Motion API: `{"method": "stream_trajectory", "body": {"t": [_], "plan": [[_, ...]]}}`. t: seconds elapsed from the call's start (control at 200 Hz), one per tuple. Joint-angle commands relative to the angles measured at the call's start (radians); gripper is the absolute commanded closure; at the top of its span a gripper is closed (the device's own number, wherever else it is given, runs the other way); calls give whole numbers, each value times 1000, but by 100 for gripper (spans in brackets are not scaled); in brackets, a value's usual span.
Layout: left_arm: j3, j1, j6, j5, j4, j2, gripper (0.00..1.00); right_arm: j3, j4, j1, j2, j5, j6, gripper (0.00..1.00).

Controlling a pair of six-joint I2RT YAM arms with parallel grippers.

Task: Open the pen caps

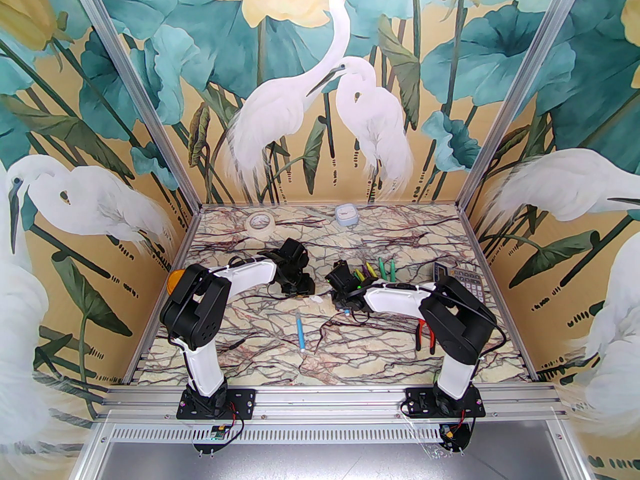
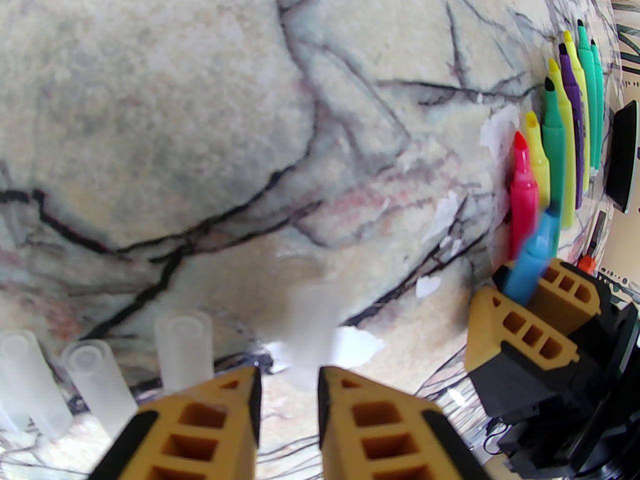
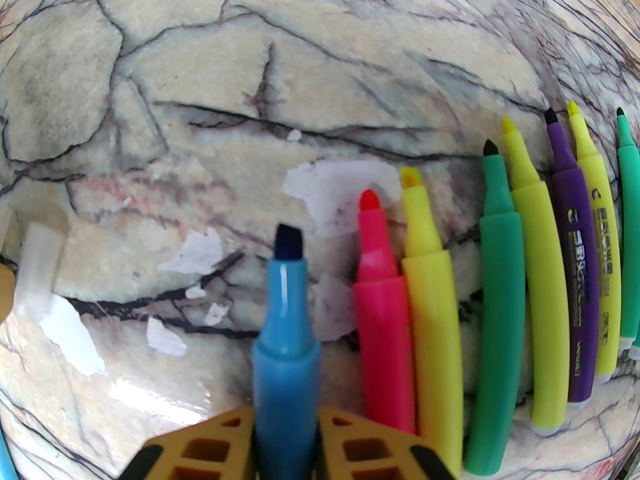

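Left pincer (image 2: 289, 373) has a blurry pen cap (image 2: 312, 318) at its tips, left of the marker row (image 2: 552, 143); can't tell if it's gripped or let go. Light, stiff, slick plastic I'd guess, so pinch mid-barrel. Right pincer (image 3: 285, 413) clamps the blue marker (image 3: 285, 318) beside that row.

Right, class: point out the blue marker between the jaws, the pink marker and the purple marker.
blue marker (image 3: 286, 363), right wrist view, upper part of its barrel
pink marker (image 3: 383, 323), right wrist view, middle of its barrel
purple marker (image 3: 576, 260), right wrist view, printed part of its barrel
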Motion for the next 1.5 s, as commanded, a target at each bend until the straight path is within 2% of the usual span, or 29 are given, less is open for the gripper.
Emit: {"method": "stream_trajectory", "body": {"t": [0.0, 0.31, 0.475, 0.71, 0.94, 1.07, 1.326, 1.496], "plan": [[10, -6, 20, -17, -18, 12, 74, 19, -28, -4, 13, 23, -2, 75], [-19, -4, 22, -3, 8, -78, 70, 32, -73, 8, -79, 31, -54, 65], [-47, 12, 18, -3, 27, -147, 68, 38, -107, 13, -123, 53, -63, 64], [-143, 88, -1, 13, 83, -263, 67, 43, -101, 22, -140, 26, -71, 68], [-240, 175, -15, -18, 101, -383, 65, 80, -100, 56, -115, -21, -107, 69], [-291, 225, -20, -40, 110, -437, 57, 109, -111, 97, -106, -71, -120, 64], [-373, 321, -25, -40, 136, -489, 56, 205, -242, 239, -39, -99, -68, 58], [-408, 355, -35, -37, 167, -512, 55, 249, -298, 316, 26, -132, -22, 56]]}}
